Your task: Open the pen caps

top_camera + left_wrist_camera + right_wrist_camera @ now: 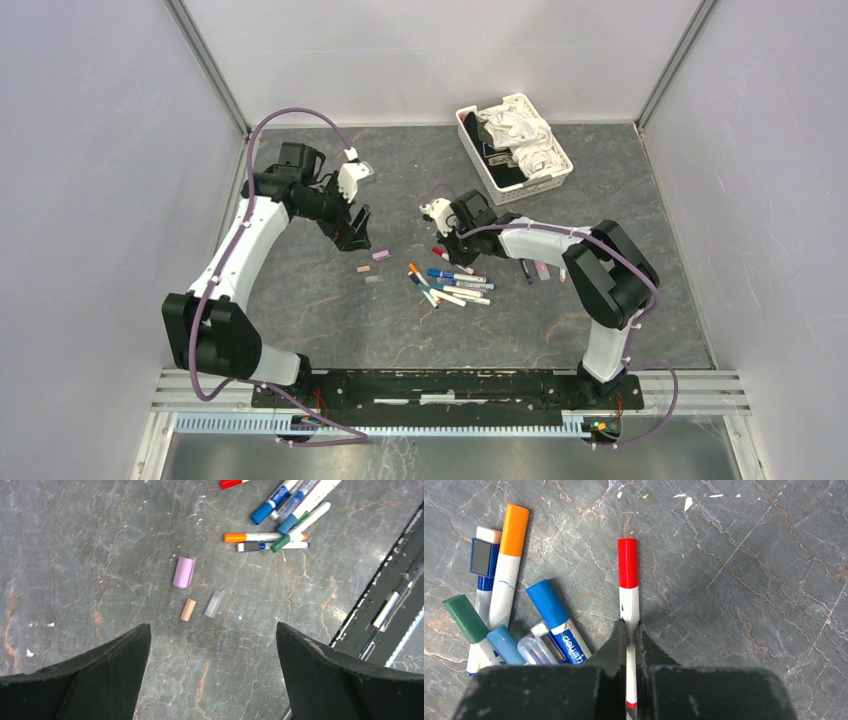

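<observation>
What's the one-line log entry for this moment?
right gripper: shut on red-capped pen | left gripper: open, empty, loose pink cap ahead | red cap: on

We list a robotics lab test cell: pale panel walls (90,150) on aluminium posts (207,65) beyond and outboard of the left gripper (352,237) and right gripper (445,246), a slate-patterned tabletop (400,330) beneath them, and a slotted mounting rail (700,388) behind them.

I count at least eight slim white-barrelled marker pens (504,587) mid-tabletop (330,330): one red-capped pen (629,605), one orange, one green, one pale blue, one dark blue, one clear-capped, two white-ended with blue clips. Three short loose plastic caps (184,572): lilac, peach, clear. Nearer the right edge are two or three further pens (543,270), too small to count. One white slatted plastic basket (476,156).
</observation>
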